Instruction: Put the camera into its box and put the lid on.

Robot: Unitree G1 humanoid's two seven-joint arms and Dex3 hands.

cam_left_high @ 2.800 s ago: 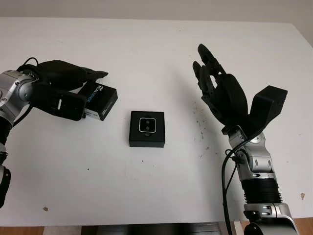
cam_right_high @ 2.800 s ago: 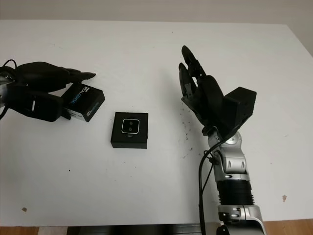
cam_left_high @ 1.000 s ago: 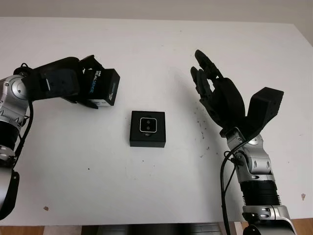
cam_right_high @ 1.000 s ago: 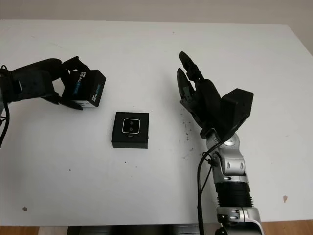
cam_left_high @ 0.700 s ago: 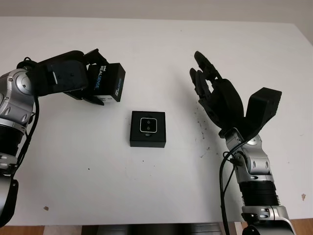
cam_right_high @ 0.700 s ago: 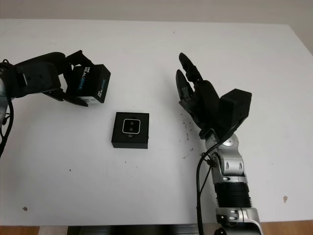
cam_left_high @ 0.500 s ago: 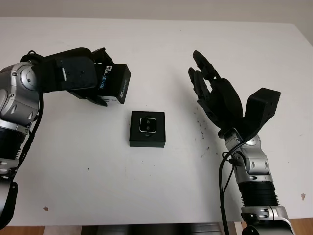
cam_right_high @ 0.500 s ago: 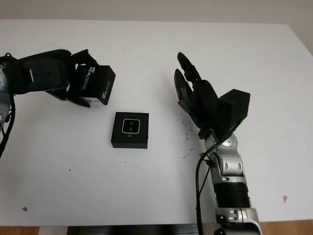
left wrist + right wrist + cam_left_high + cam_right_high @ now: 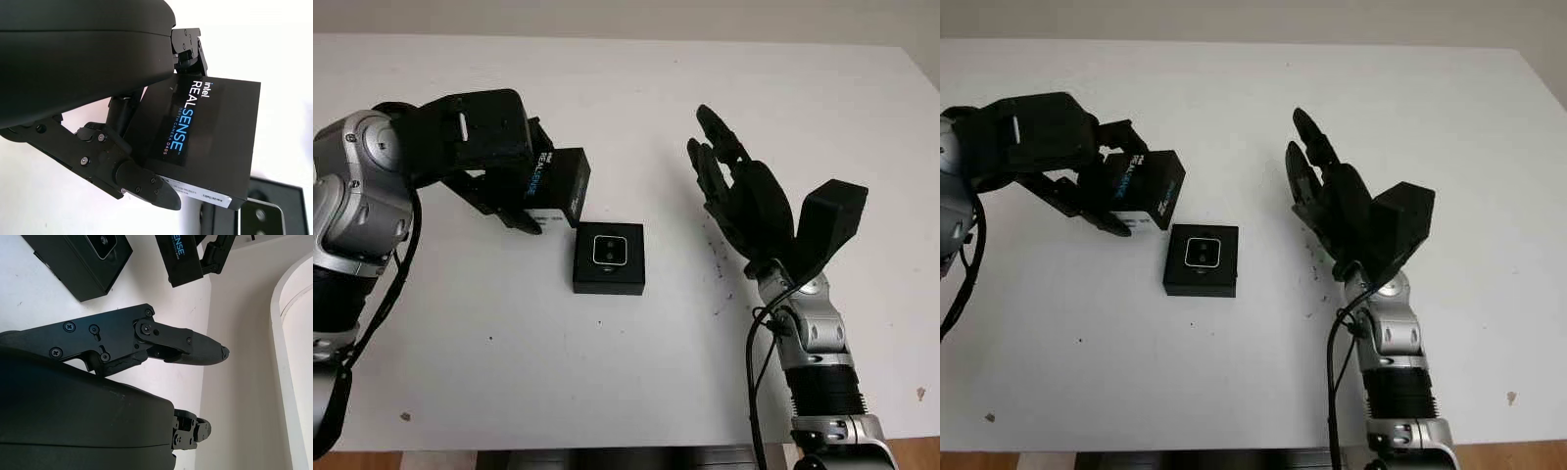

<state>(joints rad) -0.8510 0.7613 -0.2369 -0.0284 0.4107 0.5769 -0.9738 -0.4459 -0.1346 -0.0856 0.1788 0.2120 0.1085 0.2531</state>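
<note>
Left hand clamped on "intel REALSENSE" lid beside box.

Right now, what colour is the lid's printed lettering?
White and blue on the black rectangular box lid; clearest in the left wrist view.

one lid, one box, one camera

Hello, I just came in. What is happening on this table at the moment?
The robot is packing a camera. The camera already sits in the open black box in the middle of the white table. The left hand holds the black lid, printed with RealSense, just beside the box on its far left side, not yet over it. The right hand is open and raised above the table to the right of the box, holding nothing.
</note>
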